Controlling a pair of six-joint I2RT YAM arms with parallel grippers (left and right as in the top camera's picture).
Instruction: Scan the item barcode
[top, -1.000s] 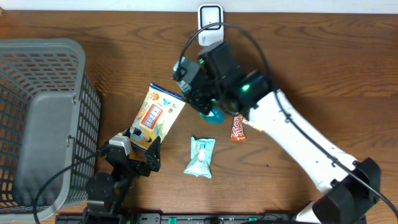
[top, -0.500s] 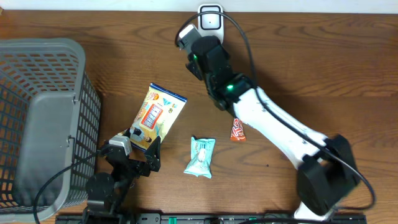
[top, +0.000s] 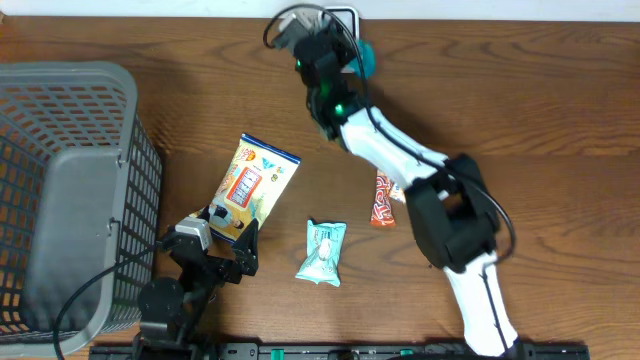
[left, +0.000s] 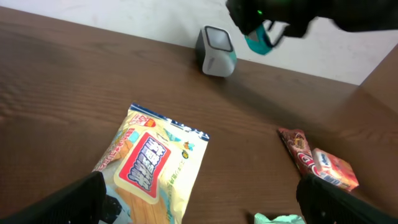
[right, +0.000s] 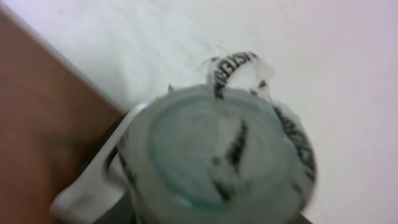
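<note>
My right claw (top: 352, 48) is clamped on the teal Listerine bottle, holding it above the far edge of the desk (top: 560, 120), just beside the scanner (left: 216, 51) and to its right. In my wrist camera the bottle's round face fills the view, and the scanner's pale body peeks out low and left of it. I can't make out a barcode, so I judge the bottle needs to shift left over the scanner's window and turn. My left claw (top: 235, 228) sits spread wide, well apart, by the yellow snack bag (top: 255, 180)
</note>
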